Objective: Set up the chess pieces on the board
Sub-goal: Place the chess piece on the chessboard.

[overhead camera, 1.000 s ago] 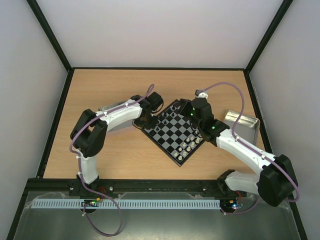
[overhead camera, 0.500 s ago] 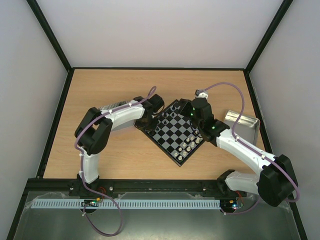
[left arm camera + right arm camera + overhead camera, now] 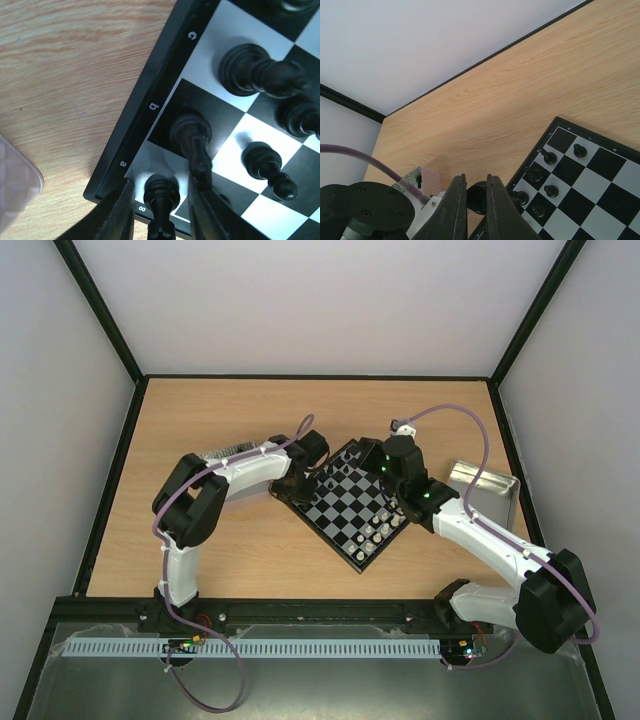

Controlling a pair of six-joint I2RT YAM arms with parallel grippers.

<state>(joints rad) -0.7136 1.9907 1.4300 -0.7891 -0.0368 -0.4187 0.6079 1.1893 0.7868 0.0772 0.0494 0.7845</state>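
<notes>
Jaws of the left gripper stand apart around a small upright black chess piece, touching neither side; the right gripper is partly open and farther away.

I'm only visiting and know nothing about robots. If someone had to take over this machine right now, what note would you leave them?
Left gripper: open, straddling a black piece that stands on the board's corner square.
Right gripper: partly open, above the board's far corner; cannot tell if it holds anything.
Done: black pieces stand along the board's left side, white pieces along its right.
Left: rows too small to count; check them for gaps and the metal tray for leftovers.
</notes>
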